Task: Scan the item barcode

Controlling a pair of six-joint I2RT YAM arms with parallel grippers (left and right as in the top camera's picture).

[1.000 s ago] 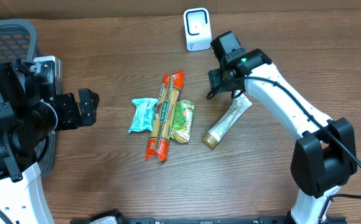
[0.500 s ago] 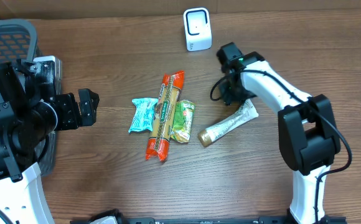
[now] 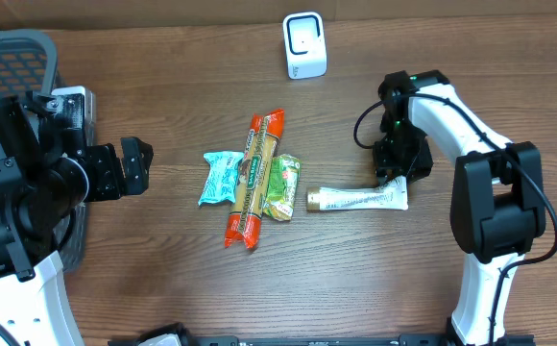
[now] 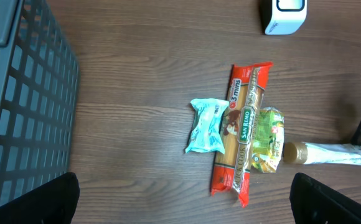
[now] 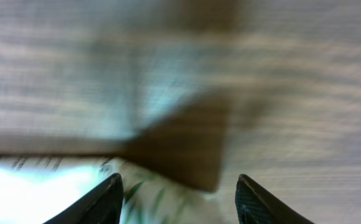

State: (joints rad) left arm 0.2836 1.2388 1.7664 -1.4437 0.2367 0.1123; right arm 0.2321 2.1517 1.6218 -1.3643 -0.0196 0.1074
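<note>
White tube (image 3: 360, 199) lies beneath right end effector (image 3: 397, 175).

Left pincer (image 3: 140, 165) spread wide, right pincer (image 5: 180, 200) pointing down, jaws partly apart.

Right arm (image 3: 454, 115): white links between black joint housings, a green light (image 3: 414, 77) lit near the wrist, and a thin black cable (image 3: 359, 130) looped alongside. Left arm (image 3: 19, 183): bulky black housings over a white lower link, with a pale grey module on top. Fingers (image 5: 99, 202) on both arms are black and blunt-tipped.
</note>
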